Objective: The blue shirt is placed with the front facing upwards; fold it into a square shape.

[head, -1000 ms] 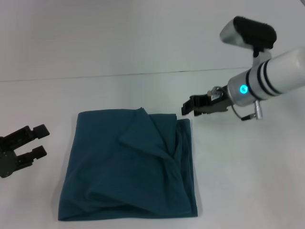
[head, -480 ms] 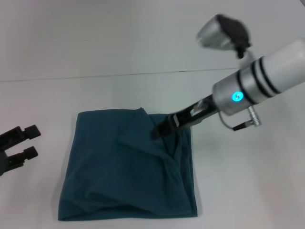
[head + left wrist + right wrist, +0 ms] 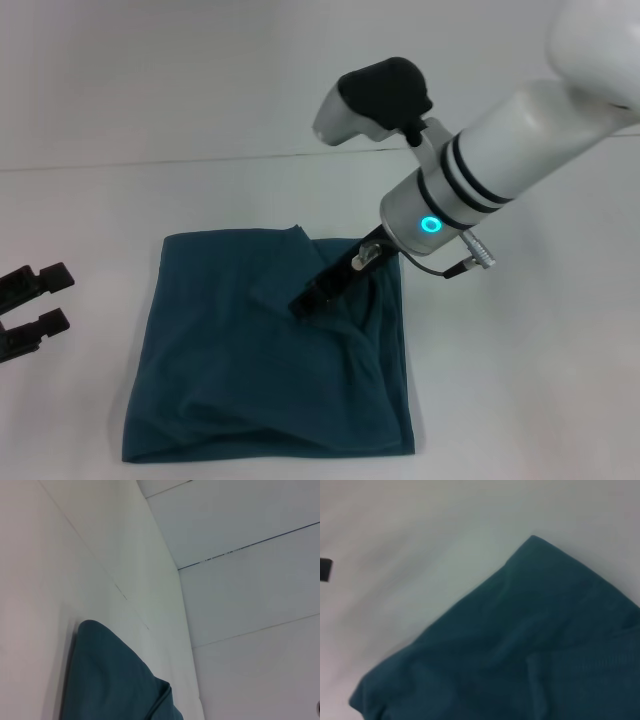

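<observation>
the white table (image 3: 520, 380) fills the head view, with a thin seam line running across it behind the work

the blue shirt (image 3: 230, 380) lies on the table in front of the robot, a little to its left of centre. it is already folded into a rough square with several layers. a loose triangular flap sits on the upper middle part, and wrinkled ridges run down the side toward the robot's right. the near edge looks thick and rounded where the layers stack. no print shows on the upward face. the left wrist view catches one rounded corner of the shirt (image 3: 115, 680) flat on the table, and the right wrist view looks down on a corner and a folded edge of the shirt (image 3: 520, 645)

the right arm reaches in from the robot's right, its white forearm with a glowing blue ring above the shirt's far right corner. the right gripper (image 3: 312, 297) points down onto the shirt's upper middle, its tip at the loose flap. whether its jaws are apart or closed cannot be told

the left gripper (image 3: 30, 305) sits at the table's left edge, well apart from the shirt, with its two dark fingers spread and nothing between them
</observation>
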`<state>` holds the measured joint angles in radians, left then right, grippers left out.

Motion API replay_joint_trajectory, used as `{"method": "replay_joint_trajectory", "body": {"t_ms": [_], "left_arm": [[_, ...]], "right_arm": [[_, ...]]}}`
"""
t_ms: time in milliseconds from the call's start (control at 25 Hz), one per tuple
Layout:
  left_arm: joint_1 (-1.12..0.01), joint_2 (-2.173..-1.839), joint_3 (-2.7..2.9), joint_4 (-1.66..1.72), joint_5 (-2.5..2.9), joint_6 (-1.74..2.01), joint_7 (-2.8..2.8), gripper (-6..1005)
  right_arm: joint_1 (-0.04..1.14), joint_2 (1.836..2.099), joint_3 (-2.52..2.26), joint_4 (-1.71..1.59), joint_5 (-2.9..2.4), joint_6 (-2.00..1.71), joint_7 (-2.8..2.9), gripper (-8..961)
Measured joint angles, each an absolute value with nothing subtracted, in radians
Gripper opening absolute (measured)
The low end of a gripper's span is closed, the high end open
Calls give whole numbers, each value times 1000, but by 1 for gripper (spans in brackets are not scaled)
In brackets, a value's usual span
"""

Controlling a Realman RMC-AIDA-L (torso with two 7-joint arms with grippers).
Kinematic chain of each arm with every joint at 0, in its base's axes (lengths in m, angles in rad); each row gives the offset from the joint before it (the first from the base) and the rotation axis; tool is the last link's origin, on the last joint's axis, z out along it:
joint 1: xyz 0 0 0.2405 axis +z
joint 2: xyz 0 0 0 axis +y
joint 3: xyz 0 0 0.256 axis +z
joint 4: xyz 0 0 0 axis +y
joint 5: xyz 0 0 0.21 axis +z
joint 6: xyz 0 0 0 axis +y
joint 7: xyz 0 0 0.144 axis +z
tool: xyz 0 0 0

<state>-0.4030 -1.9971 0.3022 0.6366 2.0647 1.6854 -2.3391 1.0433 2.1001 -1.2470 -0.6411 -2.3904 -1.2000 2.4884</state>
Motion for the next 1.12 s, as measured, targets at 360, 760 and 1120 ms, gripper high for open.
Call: {"method": "replay_joint_trajectory", "body": {"t_ms": [360,760,1120], "left_arm": [[-405,-1997,302,632,2065,1684,-2338,888],[-406,-1997,302,630,2065,1686,-2336,888],[-408,-1999,302,629,2065,1686,-2334,888]], "right_arm": [[1049,2104,-1415,-726,-2358,-1184,2520,431],[1055,2104,-1618,-764,-2431,-1117,2615,882],[1048,2102,-1657,-765,-2451,-1068,2680,922]]}}
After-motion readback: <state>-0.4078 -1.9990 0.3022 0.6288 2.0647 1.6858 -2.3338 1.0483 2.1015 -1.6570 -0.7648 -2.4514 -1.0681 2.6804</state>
